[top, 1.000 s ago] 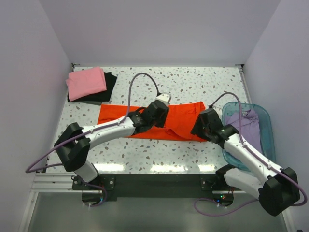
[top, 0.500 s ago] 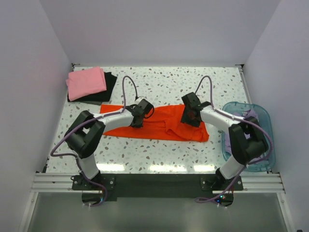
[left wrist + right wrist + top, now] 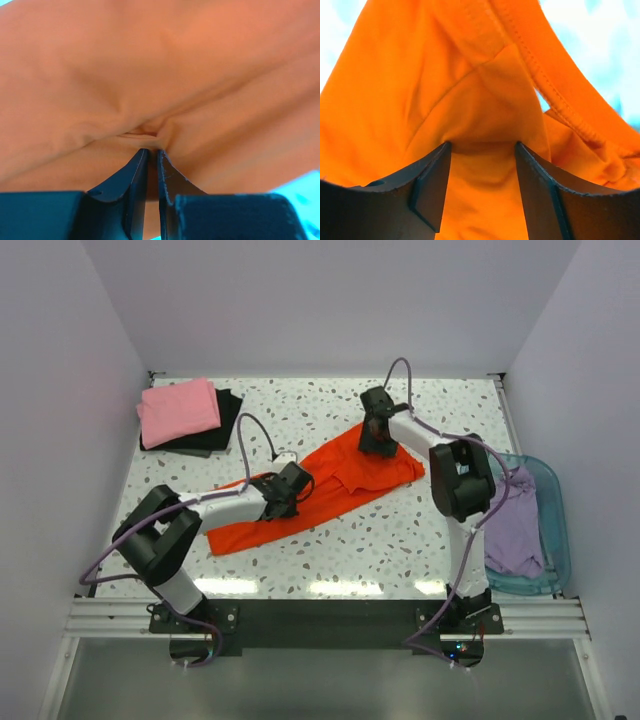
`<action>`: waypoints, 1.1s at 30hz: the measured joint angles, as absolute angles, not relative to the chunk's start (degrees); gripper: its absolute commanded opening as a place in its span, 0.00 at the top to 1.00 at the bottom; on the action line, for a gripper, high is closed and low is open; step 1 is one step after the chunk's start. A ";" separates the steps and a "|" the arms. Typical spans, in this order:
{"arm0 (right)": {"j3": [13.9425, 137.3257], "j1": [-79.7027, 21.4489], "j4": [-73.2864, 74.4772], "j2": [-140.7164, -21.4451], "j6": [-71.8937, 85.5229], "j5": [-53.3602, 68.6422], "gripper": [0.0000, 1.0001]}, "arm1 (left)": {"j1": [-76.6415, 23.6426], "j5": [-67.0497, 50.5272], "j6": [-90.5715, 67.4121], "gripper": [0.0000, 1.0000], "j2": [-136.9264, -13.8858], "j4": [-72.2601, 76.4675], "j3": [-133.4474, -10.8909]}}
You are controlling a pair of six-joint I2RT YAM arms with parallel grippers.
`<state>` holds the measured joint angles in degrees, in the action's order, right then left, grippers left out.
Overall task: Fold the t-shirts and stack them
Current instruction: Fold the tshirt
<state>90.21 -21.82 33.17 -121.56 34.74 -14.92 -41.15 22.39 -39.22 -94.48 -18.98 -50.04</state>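
**A:** Where's the orange-red t-shirt [image 3: 340, 480] vs the blue basket [image 3: 522, 586]?

**B:** Left of it, lying slantwise on the table [image 3: 400, 540]. Left gripper [image 3: 152, 160] is pinched tight on its nearer part. Right gripper [image 3: 378, 440] is at its far edge, 2 fingers apart with cloth between, can't tell if it's actually gripping. Lavender t-shirt [image 3: 515, 530] is inside the basket. Pink t-shirt [image 3: 178, 410] sits on the black t-shirt [image 3: 228, 415], far left of it.

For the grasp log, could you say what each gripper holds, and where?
Left gripper pinches a fold of the orange-red t-shirt; right gripper, jaws apart at its neckline, grips nothing clearly.
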 measured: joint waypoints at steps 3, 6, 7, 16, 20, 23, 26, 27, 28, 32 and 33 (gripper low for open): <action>104.05 -21.74 35.68 -129.93 30.92 -14.11 0.33 | -46.19 20.62 -43.40 0.78 -94.30 -17.82 -49.87; 117.05 -21.71 37.34 -137.62 26.59 -11.90 0.24 | -52.07 16.12 -48.07 0.71 -95.13 -14.74 -50.43; 121.60 -21.74 38.59 -140.16 25.19 -10.63 0.21 | -53.36 13.91 -49.28 0.69 -95.96 -13.67 -51.27; 135.55 -21.98 40.16 -147.87 17.69 -6.48 0.01 | -54.17 7.16 -47.18 0.50 -99.90 -12.16 -61.91; 131.50 -21.98 40.99 -144.05 17.74 -8.21 0.01 | -52.95 9.67 -43.79 0.56 -94.54 -14.68 -62.37; 126.23 -21.96 41.25 -138.21 18.94 -9.98 0.07 | -51.53 13.15 -41.06 0.60 -91.02 -17.08 -62.39; 120.09 -22.06 41.32 -131.52 20.67 -11.51 0.15 | -50.61 15.55 -38.76 0.69 -90.52 -18.87 -61.73; 118.32 -22.06 40.71 -129.88 21.15 -11.68 0.17 | -50.63 16.14 -38.22 0.69 -90.56 -18.98 -60.71; 116.42 -22.09 40.53 -128.20 21.67 -11.97 0.19 | -50.65 16.47 -37.85 0.72 -90.61 -19.22 -59.75; 112.64 -22.11 39.40 -127.26 23.05 -12.25 0.29 | -50.76 17.78 -37.91 0.79 -91.24 -20.47 -53.76; 112.55 -22.11 39.33 -127.98 23.14 -12.21 0.30 | -50.76 18.09 -38.28 0.80 -91.26 -20.60 -52.05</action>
<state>112.55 -22.11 39.33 -127.98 23.14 -12.21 -50.76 18.09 -38.28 -91.26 -20.60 -52.05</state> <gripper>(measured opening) 0.727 0.230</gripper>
